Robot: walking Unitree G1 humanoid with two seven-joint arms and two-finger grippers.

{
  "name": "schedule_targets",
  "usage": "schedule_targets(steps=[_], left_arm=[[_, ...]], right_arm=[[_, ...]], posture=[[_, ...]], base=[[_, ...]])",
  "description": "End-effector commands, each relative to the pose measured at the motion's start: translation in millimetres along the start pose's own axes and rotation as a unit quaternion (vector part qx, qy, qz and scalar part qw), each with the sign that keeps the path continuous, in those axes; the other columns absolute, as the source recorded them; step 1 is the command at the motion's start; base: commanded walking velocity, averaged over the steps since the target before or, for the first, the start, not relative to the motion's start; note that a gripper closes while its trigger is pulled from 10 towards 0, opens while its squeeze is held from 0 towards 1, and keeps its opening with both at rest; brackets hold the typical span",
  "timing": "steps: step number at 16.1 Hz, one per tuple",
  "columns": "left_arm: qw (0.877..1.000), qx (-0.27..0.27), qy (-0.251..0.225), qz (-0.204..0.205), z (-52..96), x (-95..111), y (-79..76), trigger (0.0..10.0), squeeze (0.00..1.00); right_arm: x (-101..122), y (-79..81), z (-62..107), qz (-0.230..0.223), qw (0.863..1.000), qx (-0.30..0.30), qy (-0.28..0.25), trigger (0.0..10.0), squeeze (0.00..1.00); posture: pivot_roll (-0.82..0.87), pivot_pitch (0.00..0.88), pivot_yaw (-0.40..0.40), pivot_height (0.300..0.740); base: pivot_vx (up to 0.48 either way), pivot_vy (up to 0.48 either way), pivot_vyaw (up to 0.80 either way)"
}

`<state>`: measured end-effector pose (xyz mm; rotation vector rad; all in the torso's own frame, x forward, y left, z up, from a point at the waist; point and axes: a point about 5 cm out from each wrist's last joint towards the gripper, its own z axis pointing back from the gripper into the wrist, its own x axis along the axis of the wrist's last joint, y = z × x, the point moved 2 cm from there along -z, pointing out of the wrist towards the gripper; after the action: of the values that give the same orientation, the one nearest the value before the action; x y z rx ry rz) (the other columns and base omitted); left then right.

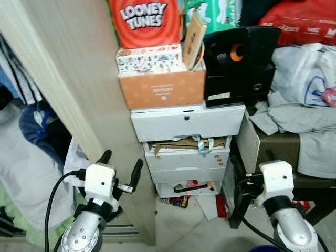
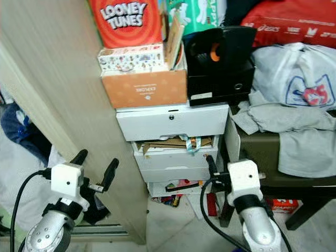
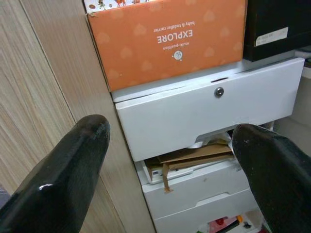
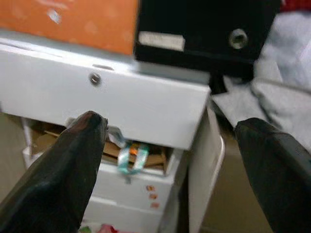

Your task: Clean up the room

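Observation:
A white drawer unit [image 1: 186, 122] stands straight ahead, its top drawer pulled out a little. Cardboard and a teal ribbon [image 1: 202, 144] stick out of the second drawer, and colourful small items [image 1: 191, 186] show in the lowest one. My left gripper [image 1: 122, 164] is open and empty, low beside the wooden panel and left of the drawers. In the left wrist view that gripper [image 3: 170, 131] points at the top drawer front. My right gripper [image 4: 172, 124] is also open and empty, held low to the right of the unit and aimed at its right corner.
An orange box [image 1: 160, 89], a Looney Tunes box [image 1: 144, 21] and a black case [image 1: 239, 63] are stacked on the unit. Grey clothes [image 1: 299, 115] and a white bag lie on a dark table [image 1: 278, 144] at right. A wooden panel [image 1: 63, 79] rises at left, and litter [image 1: 178, 202] lies on the floor.

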<state>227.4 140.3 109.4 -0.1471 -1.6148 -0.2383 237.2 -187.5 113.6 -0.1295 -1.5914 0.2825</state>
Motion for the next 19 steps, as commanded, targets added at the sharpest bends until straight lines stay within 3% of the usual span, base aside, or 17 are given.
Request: schedule_targets(steps=[1,3,7,19], left_arm=[[0.999,0.042,-0.017,-0.022,0.1,12.0,18.5,10.0,0.0],[0.999,0.039,-0.021,-0.023,-1.8,14.7,16.9,10.0,0.0],[0.999,0.037,-0.028,-0.02,-13.5,17.1,13.3,10.0,0.0],[0.999,0.03,-0.02,-0.014,-16.2,12.8,8.7,10.0,0.0]], right_arm=[[5.7,1.9,1.5,0.0,1.0,0.004,-0.011,10.0,0.0],[1.5,0.4,3.7,-0.006,1.0,-0.002,0.002,10.0,0.0],[-1.6,0.0,-8.3,-0.024,1.0,-0.018,0.005,10.0,0.0],[0.1,9.0,-11.2,-0.034,0.999,-0.002,0.008,10.0,0.0]], posture=[[-0.19,0.0,0.089,0.74],[-0.2,0.0,0.09,0.74],[-0.2,0.0,0.094,0.74],[-0.2,0.0,0.091,0.74]], base=[[0.0,0.0,0.0],[0.0,0.0,0.0],[0.0,0.0,0.0],[0.0,0.0,0.0]])
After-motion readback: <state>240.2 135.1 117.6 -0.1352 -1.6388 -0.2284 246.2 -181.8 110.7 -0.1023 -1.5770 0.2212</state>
